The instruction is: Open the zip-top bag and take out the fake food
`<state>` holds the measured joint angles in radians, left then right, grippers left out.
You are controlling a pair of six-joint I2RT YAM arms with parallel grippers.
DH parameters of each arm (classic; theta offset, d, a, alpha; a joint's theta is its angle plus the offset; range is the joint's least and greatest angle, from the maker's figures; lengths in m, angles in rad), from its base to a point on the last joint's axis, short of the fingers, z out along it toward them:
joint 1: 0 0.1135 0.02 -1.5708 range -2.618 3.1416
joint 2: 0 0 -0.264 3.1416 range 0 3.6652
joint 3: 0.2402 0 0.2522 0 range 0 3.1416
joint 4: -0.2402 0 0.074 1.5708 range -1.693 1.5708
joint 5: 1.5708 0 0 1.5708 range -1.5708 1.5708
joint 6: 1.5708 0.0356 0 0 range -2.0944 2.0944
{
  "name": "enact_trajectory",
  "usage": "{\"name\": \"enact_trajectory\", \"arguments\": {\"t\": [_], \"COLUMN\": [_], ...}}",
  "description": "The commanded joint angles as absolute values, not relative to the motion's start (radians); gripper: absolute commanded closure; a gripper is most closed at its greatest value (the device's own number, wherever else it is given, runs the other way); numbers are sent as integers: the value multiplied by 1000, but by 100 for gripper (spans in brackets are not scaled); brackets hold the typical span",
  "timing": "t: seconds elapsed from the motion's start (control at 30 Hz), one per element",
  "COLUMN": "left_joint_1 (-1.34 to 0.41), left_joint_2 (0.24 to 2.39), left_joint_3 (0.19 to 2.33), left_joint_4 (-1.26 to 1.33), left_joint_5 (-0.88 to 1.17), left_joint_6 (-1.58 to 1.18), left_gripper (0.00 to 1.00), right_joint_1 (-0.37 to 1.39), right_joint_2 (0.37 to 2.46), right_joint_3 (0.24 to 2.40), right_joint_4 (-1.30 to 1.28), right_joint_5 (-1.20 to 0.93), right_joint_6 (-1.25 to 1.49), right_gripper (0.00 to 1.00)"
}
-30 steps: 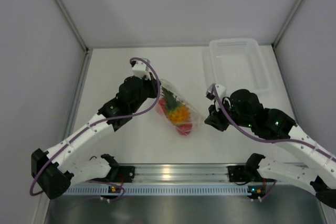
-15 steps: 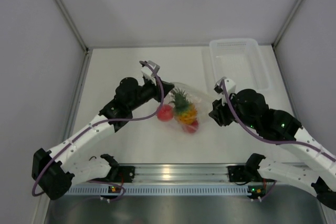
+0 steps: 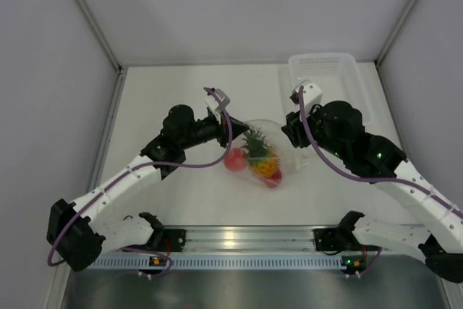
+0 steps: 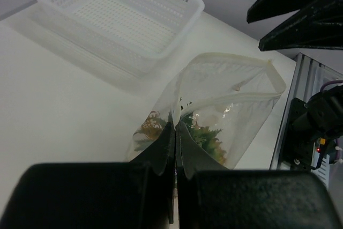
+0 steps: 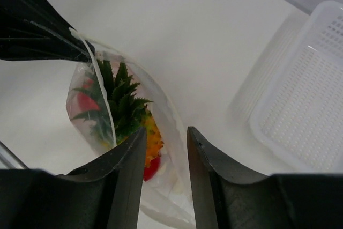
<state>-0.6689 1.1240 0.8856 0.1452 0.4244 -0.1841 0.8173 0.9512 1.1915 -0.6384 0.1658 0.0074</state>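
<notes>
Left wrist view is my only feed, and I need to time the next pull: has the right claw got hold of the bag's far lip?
Observer: No. The right wrist view shows the right claw open, the zip-top bag visible through the gap, nothing pinched.
Operator: I see only green leaves. What else is in there?
Observer: They belong to a pineapple with an orange body, its crown pointing at the held lip.
Operator: Any red fruit?
Observer: One red fruit lies beyond the pineapple's base, deep in the bag.
</notes>
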Motion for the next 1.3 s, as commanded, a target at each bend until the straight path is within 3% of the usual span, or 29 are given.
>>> {"name": "enact_trajectory", "arguments": {"t": [0.0,0.17,0.53,0.6,0.67,0.8,1.03,1.2,1.23,1.27], "left_joint_1": [-663,-652,-627,-620,-598,-568,-482,-482,-482,-483], "left_joint_2": [1146,1158,1164,1169,1173,1195,1454,1577,1578,1577], "left_joint_3": [933,954,996,1000,1009,1058,1384,1500,1499,1497], "left_joint_4": [190,187,176,172,172,131,-194,-287,-285,-285], "left_joint_5": [502,549,603,604,636,598,467,410,414,414], "left_joint_6": [-143,-140,-163,-170,-193,-169,-155,-193,-204,-222], "left_gripper": [100,100,100,100,100,100,100,100,97,73], "right_joint_1": [763,739,678,673,672,672,683,753,767,784], "right_joint_2": [980,997,1077,1095,1103,1101,1020,1038,1045,1058], "right_joint_3": [1256,1229,1149,1144,1128,1075,895,839,833,824], "right_joint_4": [-578,-606,-591,-586,-575,-488,-241,-149,-135,-120], "right_joint_5": [103,66,38,6,-44,-55,55,219,247,268], "right_joint_6": [-47,-87,-92,-75,-57,69,604,778,804,814], "right_gripper": [62,51,50,54,64,100,100,100,100,100]}}
